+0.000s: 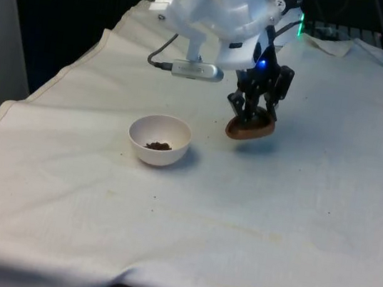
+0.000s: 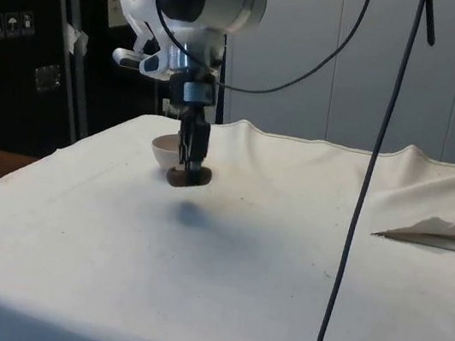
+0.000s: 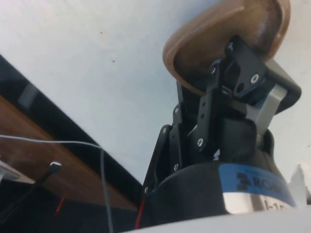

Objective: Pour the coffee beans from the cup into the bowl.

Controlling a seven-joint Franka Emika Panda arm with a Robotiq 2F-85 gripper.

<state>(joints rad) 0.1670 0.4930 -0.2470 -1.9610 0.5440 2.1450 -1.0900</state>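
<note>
Brown and wooden-looking, the cup [image 1: 250,129] hangs clear of the white-clothed surface [image 1: 274,221], pinched at its rim by the end effector [image 1: 251,114], whose black fingers [image 3: 241,73] are closed onto it, one inside the rim and one outside. In the front view the white bowl [image 1: 159,139] sits at about eight o'clock from the cup, near but apart, with dark coffee beans [image 1: 158,145] lying in its bottom. A shadow lies on the cloth directly beneath the lifted cup.

Black gripper [image 3: 232,73] clamped on rim of brown wooden cup [image 3: 221,41], one finger [image 3: 245,68] inside, cup tipped slightly. White cloth [image 3: 97,63] behind. Wooden table edge [image 3: 58,170] beyond cloth. Thin cable [image 3: 104,189] crossing.
</note>
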